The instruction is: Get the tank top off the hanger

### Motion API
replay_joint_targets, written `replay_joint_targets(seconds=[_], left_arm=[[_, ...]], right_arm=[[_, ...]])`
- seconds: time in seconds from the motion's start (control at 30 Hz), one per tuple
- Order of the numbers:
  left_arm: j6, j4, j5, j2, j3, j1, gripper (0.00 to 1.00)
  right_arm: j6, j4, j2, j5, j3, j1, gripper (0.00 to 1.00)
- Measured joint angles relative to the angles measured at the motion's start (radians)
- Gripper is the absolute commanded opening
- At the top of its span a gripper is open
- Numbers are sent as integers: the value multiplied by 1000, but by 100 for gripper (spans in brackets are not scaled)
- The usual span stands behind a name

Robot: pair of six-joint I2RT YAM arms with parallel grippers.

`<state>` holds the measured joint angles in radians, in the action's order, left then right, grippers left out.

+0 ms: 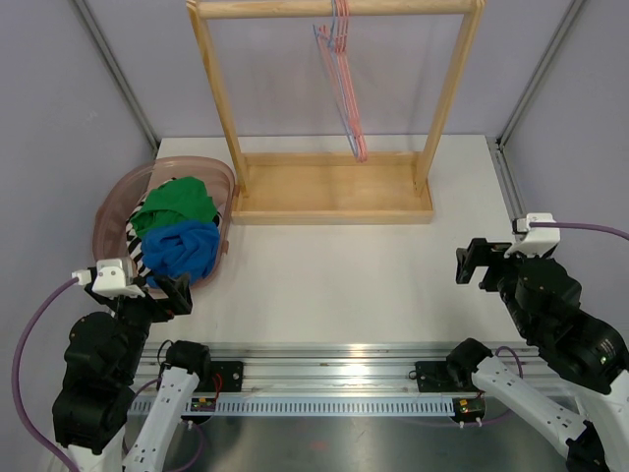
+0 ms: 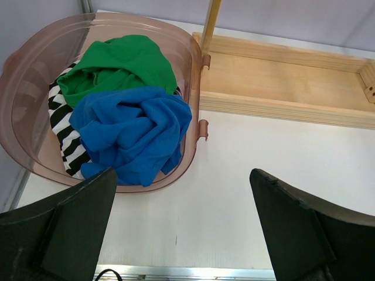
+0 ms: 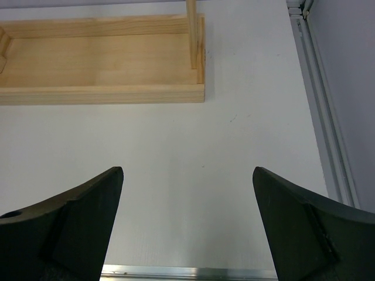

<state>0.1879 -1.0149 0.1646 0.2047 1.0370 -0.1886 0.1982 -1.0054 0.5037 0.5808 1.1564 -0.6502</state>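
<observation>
**Bare hangers, full basket**

Left gripper and right gripper stand wide open, empty. The thin pink-and-blue wire hangers carry nothing. The tank top, probably the crumpled blue cloth, lies in the translucent pink plastic basket ahead-left of the left fingers: soft, light, best pinched at a fold.

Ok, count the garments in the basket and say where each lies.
3: a green one at the far side, a blue one at the near side, a striped one under both on the left. More may be hidden beneath.
</observation>
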Motion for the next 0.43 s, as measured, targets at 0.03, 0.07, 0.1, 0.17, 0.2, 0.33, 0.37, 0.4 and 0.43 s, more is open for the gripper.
replay_joint_targets(seconds=[0.03,0.07,0.1,0.17,0.2,0.33,0.37,0.4,0.43], left_arm=[[0,0,0,0,0,0,99],[0,0,0,0,0,0,99],[0,0,-1,0,0,0,99],[0,0,-1,0,0,0,99],[0,0,-1,0,0,0,99],[0,0,-3,0,0,0,99],[0,0,-3,0,0,0,99],[0,1,-3,0,0,0,99],[0,2,-3,1,0,0,99]], right_arm=[[0,4,1,0,-2,0,100],[0,12,2,0,-5,0,99],[0,16,3,-1,-6,0,99],[0,23,5,-2,-8,0,100],[0,28,6,-3,-10,0,100],[1,39,8,-7,-15,0,100],[1,40,8,-8,-16,0,99],[1,40,8,-8,-18,0,100],[2,39,8,-11,-18,0,100]])
